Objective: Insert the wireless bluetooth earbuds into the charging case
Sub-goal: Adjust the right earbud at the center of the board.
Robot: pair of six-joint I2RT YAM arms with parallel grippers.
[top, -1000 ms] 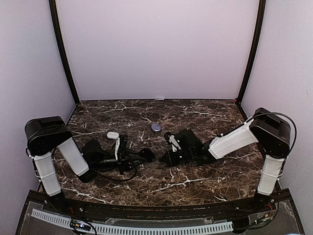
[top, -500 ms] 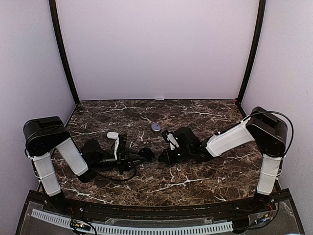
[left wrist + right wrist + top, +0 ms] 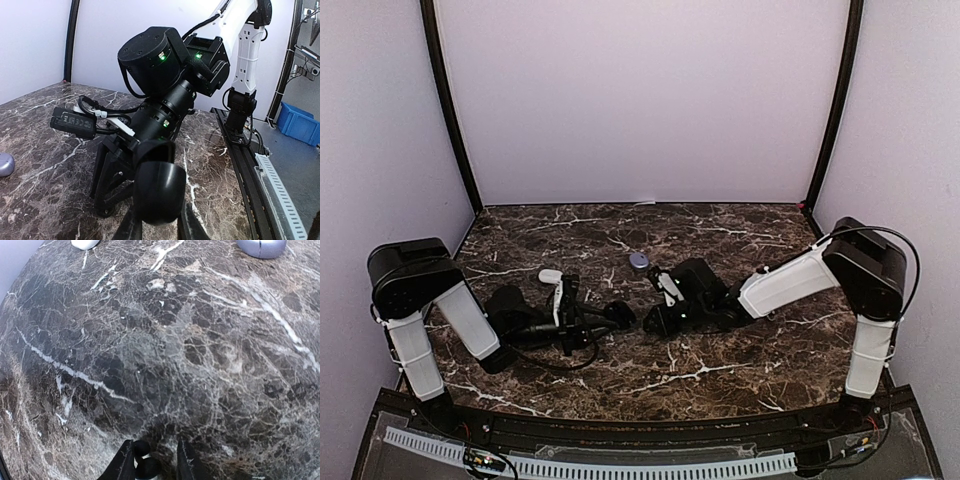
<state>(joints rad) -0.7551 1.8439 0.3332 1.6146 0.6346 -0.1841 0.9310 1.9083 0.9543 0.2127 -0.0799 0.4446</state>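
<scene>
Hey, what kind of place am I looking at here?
Probably a robotics lab test cell: a left arm and right arm bolted to a marble-patterned table, boxed in by plain pale walls, with a blue storage bin alongside.

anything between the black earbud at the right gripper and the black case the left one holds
Nothing visible: only a bare gap lies between the black earbud at the right gripper and the black charging case in the left gripper.

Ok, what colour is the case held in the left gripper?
The case is plain black; the left wrist view shows it best.
</scene>
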